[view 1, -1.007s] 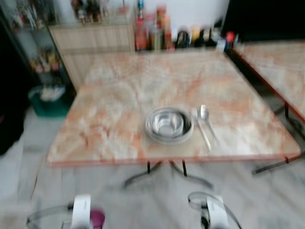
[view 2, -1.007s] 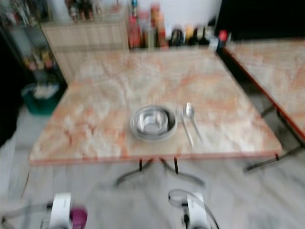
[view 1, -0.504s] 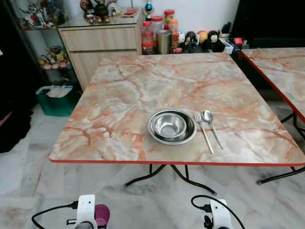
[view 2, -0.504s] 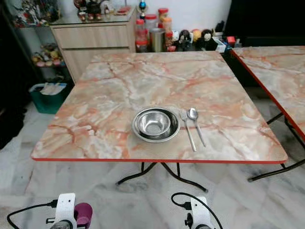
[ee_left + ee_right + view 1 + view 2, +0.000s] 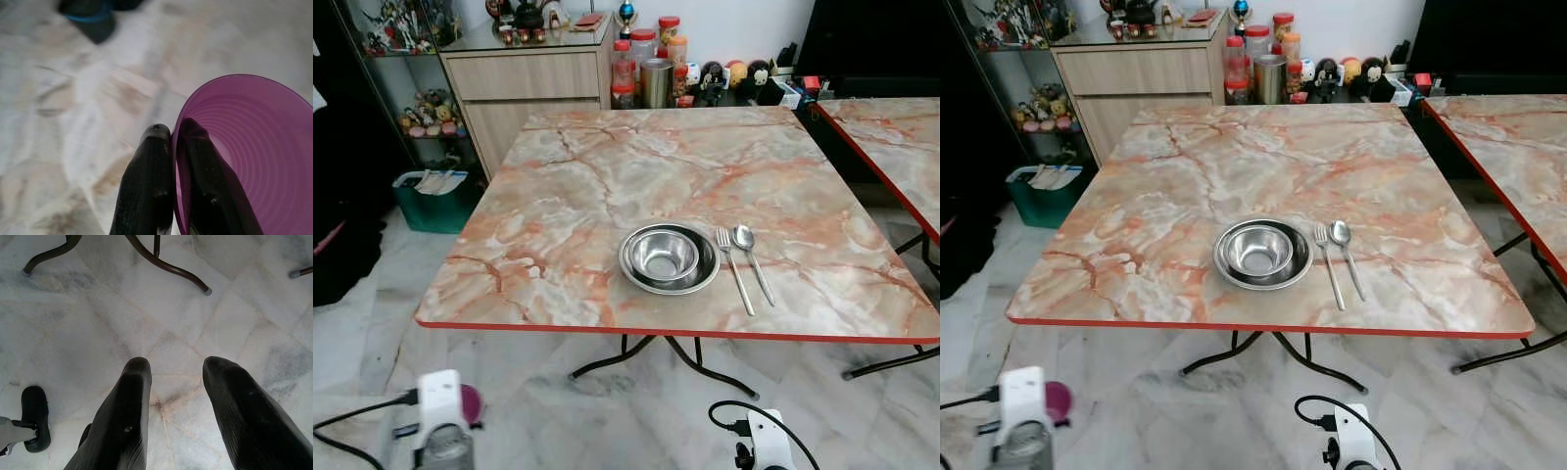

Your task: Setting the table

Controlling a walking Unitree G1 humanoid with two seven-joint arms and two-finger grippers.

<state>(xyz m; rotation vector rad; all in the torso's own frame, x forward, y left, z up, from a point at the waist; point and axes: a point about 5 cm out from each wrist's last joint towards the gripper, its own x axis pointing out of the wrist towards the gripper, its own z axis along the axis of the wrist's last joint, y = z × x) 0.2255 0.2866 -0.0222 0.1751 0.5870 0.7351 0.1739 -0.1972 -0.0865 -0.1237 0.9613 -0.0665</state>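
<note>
A steel bowl on a steel plate rests near the front edge of the marble table, with a fork and a spoon lying just to its right. My left gripper hangs low over the floor, shut on the rim of a purple cup; the cup peeks out beside the left wrist at the bottom left. My right gripper hangs open above the floor tiles, holding nothing; its wrist shows at the bottom.
A second marble table stands to the right. Behind are a wooden cabinet, jars and bottles, and a green bin at left. The table's metal legs spread over the marble floor.
The camera has settled and the picture is sharp. My left wrist with the purple cup has shifted left and a little up in the view. The tableware has not moved.
</note>
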